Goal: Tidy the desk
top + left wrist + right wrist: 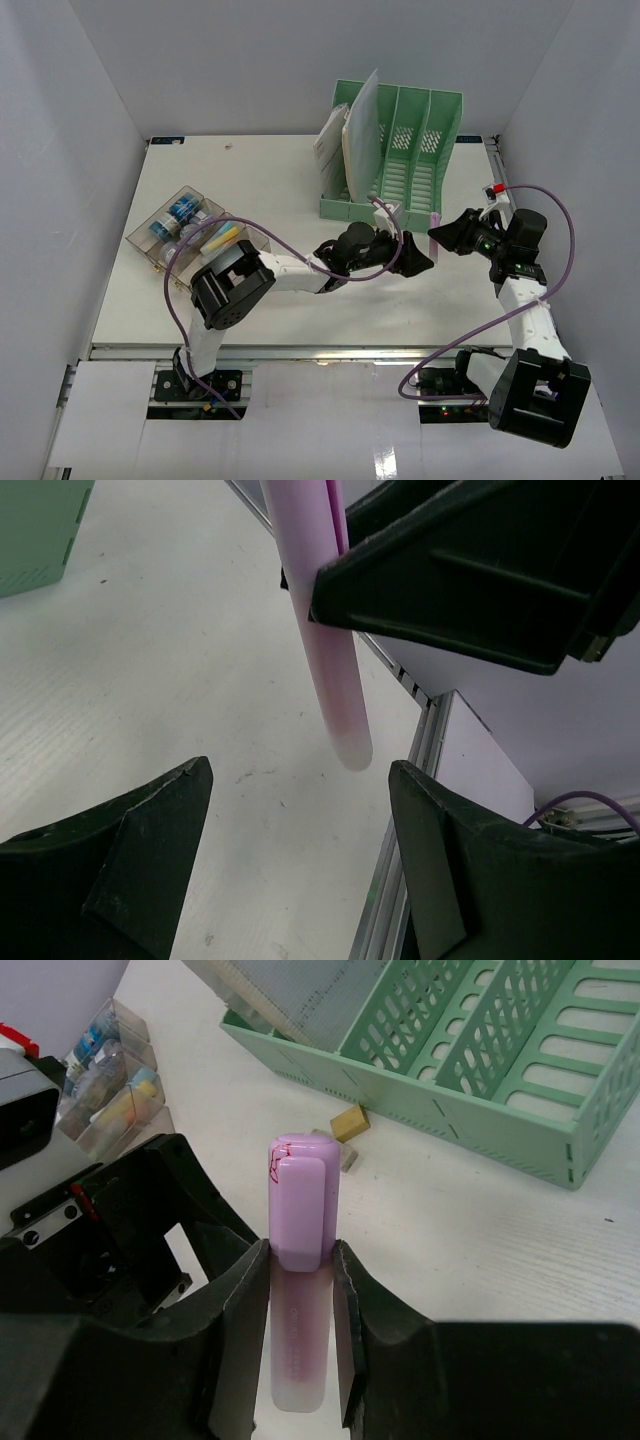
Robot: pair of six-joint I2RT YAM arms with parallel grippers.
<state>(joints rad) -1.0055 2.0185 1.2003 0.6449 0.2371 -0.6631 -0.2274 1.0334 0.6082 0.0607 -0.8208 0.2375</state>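
My right gripper [300,1250] is shut on a pink highlighter [300,1210] and holds it above the white desk [300,170], right of centre. The pen's purple cap points away from the left arm. My left gripper [300,770] faces it with its fingers spread wide and nothing between them. The highlighter's [325,660] pale end hangs just short of that gap. From above, the left gripper [420,255] and the right gripper [445,235] almost meet in front of the rack, with the highlighter [436,218] between them.
A green file rack [400,150] with papers in its left slots stands at the back. A clear compartment tray [190,235] holding small items sits at the left. A small tan block [350,1122] lies by the rack's front. The metal rail [400,880] runs close by.
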